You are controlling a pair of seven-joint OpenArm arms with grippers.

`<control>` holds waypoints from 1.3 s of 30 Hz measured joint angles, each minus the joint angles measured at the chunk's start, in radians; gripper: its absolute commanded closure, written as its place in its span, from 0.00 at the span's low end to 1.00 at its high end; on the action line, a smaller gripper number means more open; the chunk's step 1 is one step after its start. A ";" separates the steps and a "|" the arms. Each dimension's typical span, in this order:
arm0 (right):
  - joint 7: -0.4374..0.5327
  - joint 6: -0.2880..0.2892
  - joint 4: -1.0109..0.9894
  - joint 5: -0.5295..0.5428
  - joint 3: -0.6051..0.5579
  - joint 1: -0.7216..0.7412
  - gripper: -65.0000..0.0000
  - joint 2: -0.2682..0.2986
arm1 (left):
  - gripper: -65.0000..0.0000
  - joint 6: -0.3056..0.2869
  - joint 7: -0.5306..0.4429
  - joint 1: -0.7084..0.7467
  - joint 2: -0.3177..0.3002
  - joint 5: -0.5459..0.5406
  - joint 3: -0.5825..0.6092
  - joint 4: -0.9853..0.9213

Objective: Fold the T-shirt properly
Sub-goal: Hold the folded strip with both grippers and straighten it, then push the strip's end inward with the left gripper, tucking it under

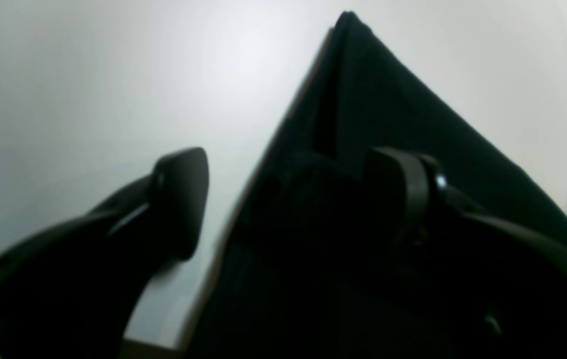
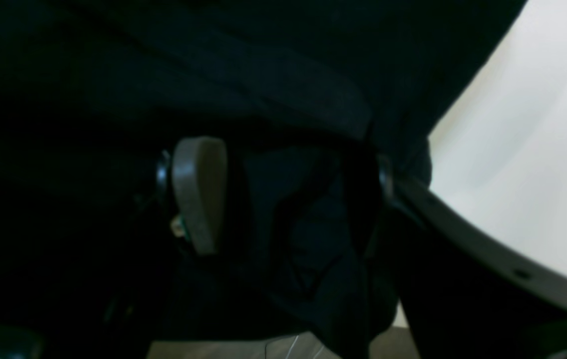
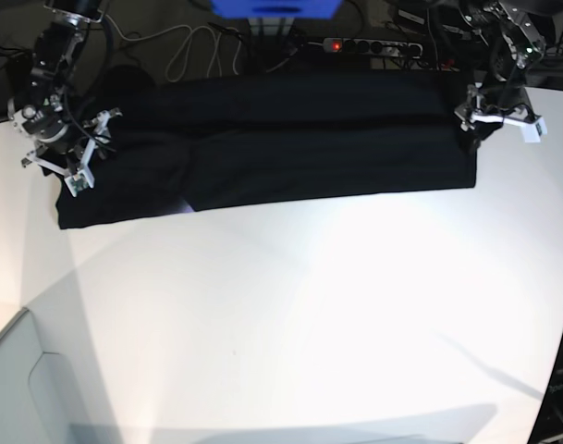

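The black T-shirt (image 3: 290, 153) lies as a long folded band across the far part of the white table (image 3: 309, 305), plain side up; no print shows. My left gripper (image 1: 288, 199) is at the shirt's right end (image 3: 480, 125), open, with one finger over the bare table and the other over the cloth (image 1: 388, 109); a bunched edge lies between the jaws. My right gripper (image 2: 288, 194) is at the shirt's left end (image 3: 70, 159), jaws wide apart, with a fold of black cloth (image 2: 308, 224) between them.
Cables and a power strip (image 3: 369, 44) lie behind the table's far edge, next to a blue object (image 3: 274, 7). The table's left edge drops off by a grey floor strip (image 3: 13, 370).
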 measured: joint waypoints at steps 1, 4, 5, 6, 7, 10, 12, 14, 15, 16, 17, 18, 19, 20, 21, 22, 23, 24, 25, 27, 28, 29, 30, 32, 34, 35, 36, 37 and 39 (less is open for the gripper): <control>0.000 0.000 0.000 0.000 0.000 0.000 0.46 0.000 | 0.28 0.000 0.000 0.005 -0.001 0.000 0.001 0.005; 0.000 0.000 0.000 0.000 0.000 0.000 0.46 0.000 | 0.28 0.000 0.002 0.008 0.000 0.003 0.002 -0.002; 0.000 0.000 0.000 0.000 0.000 0.000 0.46 0.000 | 0.28 0.000 0.002 0.008 0.000 0.004 0.002 -0.006; 0.000 0.000 0.000 0.000 0.000 0.000 0.46 0.000 | 0.28 0.000 0.002 0.008 0.000 0.004 0.002 -0.006; 0.000 0.000 0.000 0.000 0.000 0.000 0.46 0.000 | 0.28 0.000 0.002 0.007 0.000 0.004 0.002 -0.006; 0.000 0.000 0.000 0.000 0.000 0.000 0.46 0.000 | 0.28 0.000 -0.005 0.010 -0.001 0.003 0.037 -0.011; 0.000 0.000 0.000 0.000 0.000 0.000 0.46 0.000 | 0.29 -0.004 -0.024 0.010 -0.003 -0.002 0.064 -0.021; -0.001 0.000 0.000 -0.003 -0.013 0.000 0.46 0.001 | 0.29 -0.012 -0.026 0.008 -0.006 -0.008 0.072 -0.032; -0.003 0.000 0.000 -0.004 -0.022 0.000 0.46 0.001 | 0.29 -0.012 -0.029 0.007 -0.006 -0.014 0.072 -0.039; -0.002 0.000 0.000 -0.003 -0.031 0.000 0.46 0.000 | 0.29 -0.014 -0.034 0.007 -0.006 -0.020 0.072 -0.047; -0.002 0.000 0.000 -0.002 -0.033 0.000 0.46 -0.001 | 0.29 -0.018 -0.038 0.008 -0.006 -0.025 0.071 -0.053; -0.002 0.000 0.000 -0.003 -0.032 0.000 0.46 -0.002 | 0.29 -0.018 -0.041 0.008 -0.006 -0.029 0.071 -0.056; -0.002 0.000 0.000 -0.003 -0.032 0.000 0.46 -0.001 | 0.29 -0.019 -0.044 0.008 -0.006 -0.030 0.071 -0.060; -0.002 0.000 0.000 -0.003 -0.032 0.000 0.46 -0.001 | 0.29 -0.018 -0.045 0.008 -0.006 -0.029 0.070 -0.060; -0.002 0.000 0.000 -0.003 -0.032 0.000 0.46 -0.001 | 0.32 -0.018 -0.045 0.011 -0.006 -0.026 0.069 -0.060; -0.002 0.000 0.000 -0.003 -0.032 0.000 0.46 -0.001 | 0.37 -0.018 -0.047 0.016 -0.006 -0.026 0.069 -0.060; -0.002 0.000 0.000 -0.003 -0.032 0.000 0.46 -0.001 | 0.44 -0.018 -0.048 0.019 -0.006 -0.026 0.069 -0.061; -0.002 0.000 0.000 -0.003 -0.032 0.000 0.46 -0.001 | 0.54 -0.016 -0.046 0.021 -0.007 -0.026 0.075 -0.062; -0.002 0.000 0.000 -0.003 -0.032 0.000 0.46 -0.001 | 0.65 -0.015 -0.043 0.023 -0.011 -0.025 0.083 -0.065; -0.002 0.000 0.000 -0.003 -0.032 0.000 0.46 -0.001 | 0.82 -0.013 -0.029 0.024 -0.011 -0.019 0.087 -0.066; -0.003 0.000 0.000 -0.003 -0.032 0.000 0.46 -0.001 | 0.87 -0.011 -0.027 0.024 -0.011 -0.018 0.090 -0.068; -0.003 0.000 0.000 -0.003 -0.032 0.003 0.46 -0.001 | 0.91 -0.011 -0.028 0.023 -0.010 -0.019 0.092 -0.069; -0.004 0.000 0.000 -0.003 -0.032 0.006 0.46 -0.001 | 0.94 -0.011 -0.028 0.021 -0.006 -0.018 0.092 -0.069; -0.002 0.000 0.000 -0.003 -0.032 0.011 0.46 0.000 | 1.00 -0.011 -0.028 0.021 -0.005 -0.019 0.092 -0.069; -0.003 0.000 0.000 -0.003 -0.032 0.011 0.46 0.000 | 1.00 -0.011 -0.024 0.021 -0.006 -0.015 0.092 -0.066; -0.003 0.000 0.000 -0.003 -0.032 0.011 0.46 0.000 | 1.00 -0.011 -0.022 0.021 -0.008 -0.012 0.092 -0.066; -0.003 0.000 0.000 -0.003 -0.032 0.011 0.46 0.000 | 1.00 -0.011 -0.021 0.020 -0.013 -0.011 0.092 -0.065; -0.003 0.000 0.000 -0.003 -0.032 0.011 0.46 0.000 | 1.00 -0.011 -0.009 0.011 -0.021 -0.010 0.093 -0.065; -0.004 0.000 0.000 -0.002 -0.032 0.019 0.46 -0.001 | 1.00 -0.006 0.010 -0.020 -0.043 0.005 0.093 -0.075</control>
